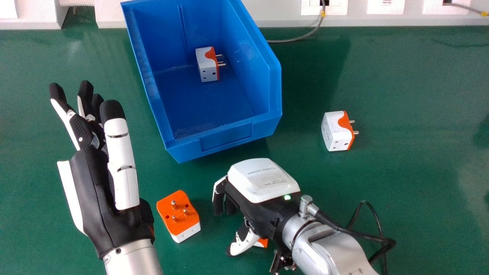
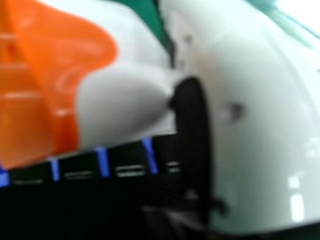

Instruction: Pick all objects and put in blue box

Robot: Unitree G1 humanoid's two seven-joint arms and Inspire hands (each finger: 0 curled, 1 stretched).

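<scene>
Right hand [image 1: 263,179]: fingers curled round held plug [image 2: 55,55], under palm. We should firm thumb, lift straight up, clear box [image 1: 225,143] rim, then release low. Left hand [image 1: 91,191] open, left of box.

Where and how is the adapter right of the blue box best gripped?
Probably from above, across the near and far sides of the adapter: its blocky body sits in the open, and its pins point right, away from those sides.
</scene>
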